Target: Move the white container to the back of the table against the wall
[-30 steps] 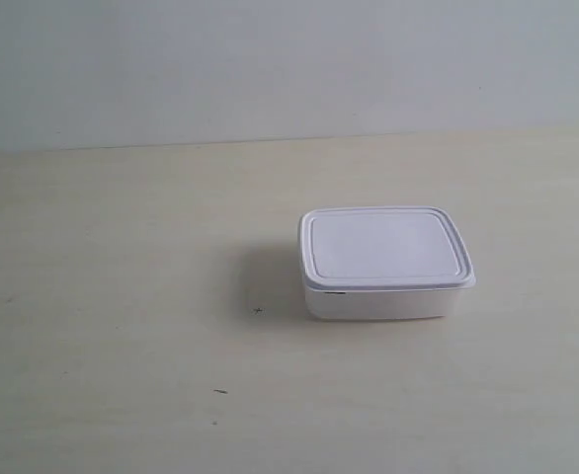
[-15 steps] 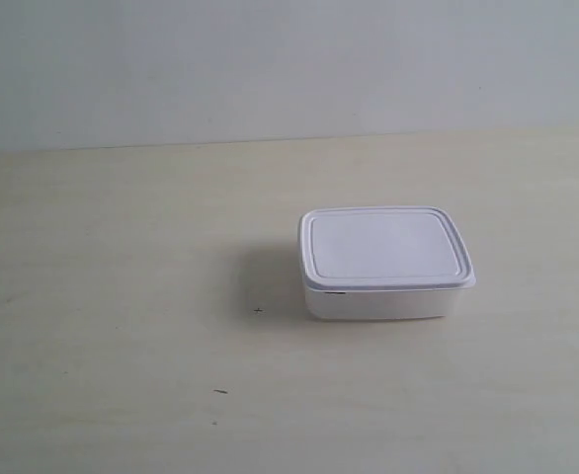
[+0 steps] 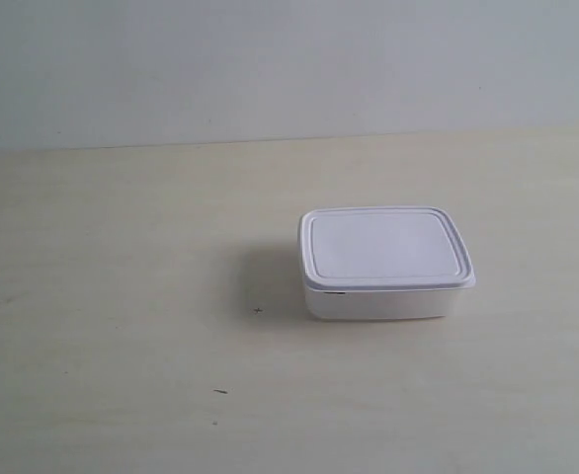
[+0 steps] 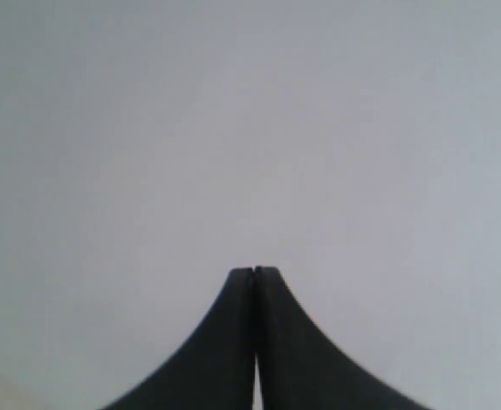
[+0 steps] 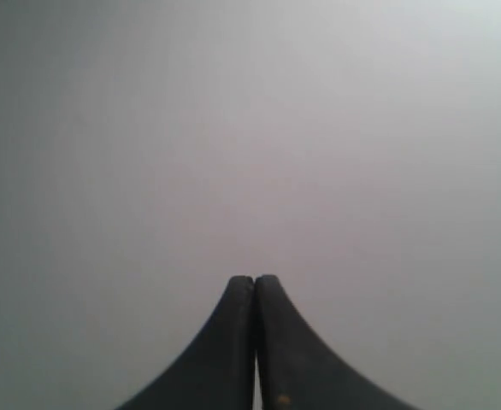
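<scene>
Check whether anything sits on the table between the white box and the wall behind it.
Nothing visible does. The white box sits on the table, and the tabletop from it back to the wall shows bare. No arm appears in the exterior view; the left gripper and right gripper are both shut.

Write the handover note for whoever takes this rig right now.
Hands: left hand and right hand are both shut and empty, each facing a plain grey surface.
Things: the white container, closed, sits on the table well short of the wall. Neither arm shows in the exterior view.
Done: nothing yet.
Left: bring an arm in and move the container back against the wall.
</scene>
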Controlling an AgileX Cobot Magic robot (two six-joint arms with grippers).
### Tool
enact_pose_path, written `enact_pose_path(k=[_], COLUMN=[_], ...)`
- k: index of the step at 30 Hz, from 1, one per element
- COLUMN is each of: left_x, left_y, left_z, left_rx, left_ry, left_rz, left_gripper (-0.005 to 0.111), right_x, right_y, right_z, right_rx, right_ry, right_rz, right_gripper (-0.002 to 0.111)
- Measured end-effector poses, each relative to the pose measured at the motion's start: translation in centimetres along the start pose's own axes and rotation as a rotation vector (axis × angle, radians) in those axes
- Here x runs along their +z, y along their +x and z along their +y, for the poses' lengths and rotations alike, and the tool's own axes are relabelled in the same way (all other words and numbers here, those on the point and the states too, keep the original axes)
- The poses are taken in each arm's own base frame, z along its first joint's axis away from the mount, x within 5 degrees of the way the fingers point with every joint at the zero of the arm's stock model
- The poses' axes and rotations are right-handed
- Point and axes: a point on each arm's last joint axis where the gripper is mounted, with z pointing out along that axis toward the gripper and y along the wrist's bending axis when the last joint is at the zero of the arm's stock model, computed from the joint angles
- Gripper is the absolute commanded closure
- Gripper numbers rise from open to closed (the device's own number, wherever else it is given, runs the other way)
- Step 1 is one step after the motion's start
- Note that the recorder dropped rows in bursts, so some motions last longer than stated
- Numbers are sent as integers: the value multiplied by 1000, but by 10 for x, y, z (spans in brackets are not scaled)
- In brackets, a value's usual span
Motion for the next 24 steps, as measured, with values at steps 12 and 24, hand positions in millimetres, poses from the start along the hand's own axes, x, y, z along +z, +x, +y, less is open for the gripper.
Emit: enact_pose_path(k=[12, 24], left_x=[3, -7], left_y=[-3, -4], left_z=[-4, -47], left_rx=[-456, -429], left_ry=[54, 553], left_rz=[-20, 73], left_gripper=[107, 107], right_x=[6, 51], right_y=[10, 12], right_z=[10, 25], right_rx=[184, 74], right_ry=[-43, 84], right_rz=[222, 603], right_gripper=[108, 108])
